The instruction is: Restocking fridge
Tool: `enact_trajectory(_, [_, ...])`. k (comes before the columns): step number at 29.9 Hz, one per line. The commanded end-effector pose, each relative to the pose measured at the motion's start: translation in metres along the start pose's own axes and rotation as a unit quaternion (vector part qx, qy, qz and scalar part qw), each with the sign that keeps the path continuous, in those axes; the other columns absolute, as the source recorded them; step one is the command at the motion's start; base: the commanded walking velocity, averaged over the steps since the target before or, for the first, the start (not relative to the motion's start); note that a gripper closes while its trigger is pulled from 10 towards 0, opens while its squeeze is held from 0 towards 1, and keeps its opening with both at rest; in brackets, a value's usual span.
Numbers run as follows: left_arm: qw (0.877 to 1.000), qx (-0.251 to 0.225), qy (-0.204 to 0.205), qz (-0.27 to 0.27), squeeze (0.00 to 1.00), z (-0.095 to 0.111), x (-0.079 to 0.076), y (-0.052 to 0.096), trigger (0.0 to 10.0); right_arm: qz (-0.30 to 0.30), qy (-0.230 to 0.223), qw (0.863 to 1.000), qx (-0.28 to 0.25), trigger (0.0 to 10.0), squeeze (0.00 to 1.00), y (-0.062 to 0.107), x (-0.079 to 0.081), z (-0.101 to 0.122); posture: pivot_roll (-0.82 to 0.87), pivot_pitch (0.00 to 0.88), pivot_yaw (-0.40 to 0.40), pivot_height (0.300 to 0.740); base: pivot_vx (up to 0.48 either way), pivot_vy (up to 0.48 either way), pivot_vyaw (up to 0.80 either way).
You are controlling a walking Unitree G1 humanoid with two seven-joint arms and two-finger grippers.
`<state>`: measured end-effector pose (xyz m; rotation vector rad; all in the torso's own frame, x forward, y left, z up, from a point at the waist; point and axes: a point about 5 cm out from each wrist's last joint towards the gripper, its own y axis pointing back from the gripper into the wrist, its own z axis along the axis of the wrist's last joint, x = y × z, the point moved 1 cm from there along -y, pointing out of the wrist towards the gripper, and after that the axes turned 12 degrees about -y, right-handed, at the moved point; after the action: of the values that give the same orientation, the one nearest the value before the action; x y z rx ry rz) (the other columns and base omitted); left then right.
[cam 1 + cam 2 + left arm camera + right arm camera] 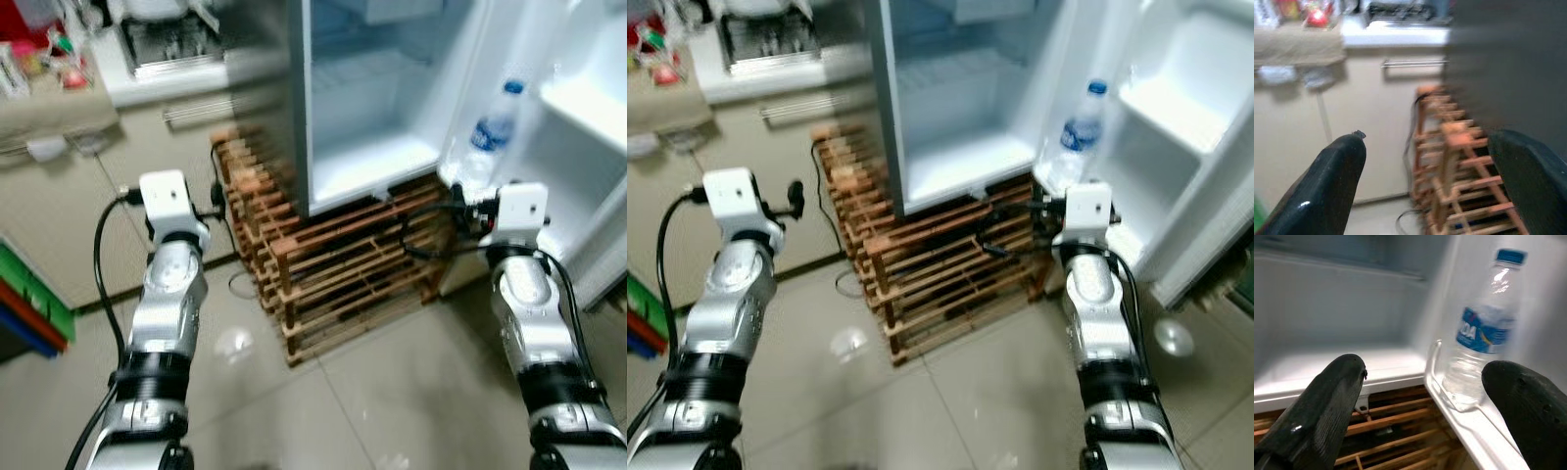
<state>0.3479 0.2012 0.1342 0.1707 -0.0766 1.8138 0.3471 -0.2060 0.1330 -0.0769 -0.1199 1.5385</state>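
Upright in the lowest rack of the open fridge door (588, 147), the water bottle (493, 132) stands with its blue cap up and its long axis vertical, label facing out toward the robot. It sits behind the rack's clear front rail, at the end nearest the fridge cabinet (367, 98), whose shelves look bare. The cabinet rests on a stack of wooden pallets (333, 264) over a tiled floor (392, 392).

The right pincer (1422, 396) is spread wide with nothing between its fingers, hanging just short of the bottle, apart from it. The left pincer (1425, 181) is likewise wide open and empty, aimed at the pallets beside the cabinet's dark side wall.

My reading is that this bottle is already stocked and the step in hand falls between placements. The next move would call for drawing the right arm clear without knocking the bottle over, then going for another item; a counter (59, 108) with clutter lies off to the left.
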Motion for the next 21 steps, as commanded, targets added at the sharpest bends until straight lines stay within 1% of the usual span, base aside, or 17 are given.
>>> enact_trajectory(1, [1.000, -0.004, -0.001, 0.000, 0.00, 0.005, -0.004, -0.003, 10.0, -0.019, 0.005, 1.000, -0.008, 10.0, 0.04, -0.002, -0.013, 0.006, -0.09, 0.016, 0.038, 0.740, 0.379, -0.289, 0.00])
enact_trajectory(2, [1.000, -0.007, 0.005, 0.002, 0.00, 0.005, -0.003, -0.003, 10.0, -0.021, 0.007, 1.000, -0.008, 10.0, 0.03, -0.002, -0.016, 0.007, -0.09, 0.017, 0.040, 0.740, 0.000, 0.000, 0.00])
enact_trajectory(4, [1.000, -0.010, 0.006, 0.006, 0.00, 0.006, -0.002, -0.003, 10.0, -0.025, 0.010, 1.000, -0.008, 10.0, 0.03, -0.002, -0.022, 0.008, -0.09, 0.018, 0.041, 0.740, 0.000, 0.000, 0.00])
enact_trajectory(7, [1.000, -0.010, 0.005, 0.007, 0.00, 0.007, -0.001, -0.003, 10.0, -0.023, 0.011, 1.000, -0.009, 10.0, 0.03, -0.002, -0.024, 0.010, -0.09, 0.021, 0.044, 0.740, 0.000, 0.000, 0.00])
enact_trajectory(12, [1.000, -0.013, 0.004, 0.010, 0.00, 0.008, 0.002, -0.004, 10.0, 0.000, 0.016, 1.000, -0.016, 10.0, 0.04, 0.001, -0.025, 0.016, -0.09, 0.028, 0.051, 0.740, 0.000, 0.000, 0.00])
enact_trajectory(15, [1.000, -0.015, 0.004, 0.010, 0.00, 0.009, 0.002, -0.003, 10.0, -0.008, 0.033, 0.999, -0.011, 10.0, 0.04, 0.005, -0.034, 0.016, -0.09, 0.031, 0.056, 0.740, 0.000, 0.000, 0.00])
enact_trajectory(16, [1.000, -0.015, 0.004, 0.010, 0.00, 0.009, 0.002, -0.003, 10.0, -0.008, 0.033, 0.999, -0.011, 10.0, 0.04, 0.005, -0.034, 0.016, -0.09, 0.031, 0.056, 0.740, 0.000, 0.000, 0.00])
enact_trajectory(17, [1.000, -0.016, 0.003, 0.008, 0.00, 0.010, 0.002, -0.002, 10.0, -0.022, 0.045, 0.999, -0.010, 10.0, 0.04, 0.005, -0.044, 0.016, -0.09, 0.033, 0.061, 0.740, 0.000, 0.000, 0.00])
enact_trajectory(18, [1.000, -0.016, 0.003, 0.007, 0.00, 0.010, 0.001, -0.002, 10.0, -0.031, 0.048, 0.998, -0.009, 10.0, 0.04, 0.005, -0.050, 0.017, -0.09, 0.033, 0.061, 0.740, 0.000, 0.000, 0.00])
enact_trajectory(19, [1.000, -0.016, 0.003, 0.007, 0.00, 0.010, 0.001, -0.002, 10.0, -0.031, 0.048, 0.998, -0.009, 10.0, 0.04, 0.005, -0.050, 0.017, -0.09, 0.033, 0.061, 0.740, 0.000, 0.000, 0.00])
enact_trajectory(20, [1.000, -0.016, 0.002, 0.005, 0.00, 0.010, 0.000, -0.003, 10.0, -0.043, 0.047, 0.998, -0.011, 10.0, 0.04, 0.005, -0.058, 0.020, -0.09, 0.032, 0.061, 0.740, 0.000, 0.000, 0.00])
enact_trajectory(21, [1.000, -0.016, 0.001, 0.002, 0.00, 0.010, 0.000, -0.003, 10.0, -0.041, 0.044, 0.998, -0.014, 10.0, 0.04, 0.005, -0.058, 0.022, -0.10, 0.030, 0.063, 0.740, 0.000, 0.000, 0.00])
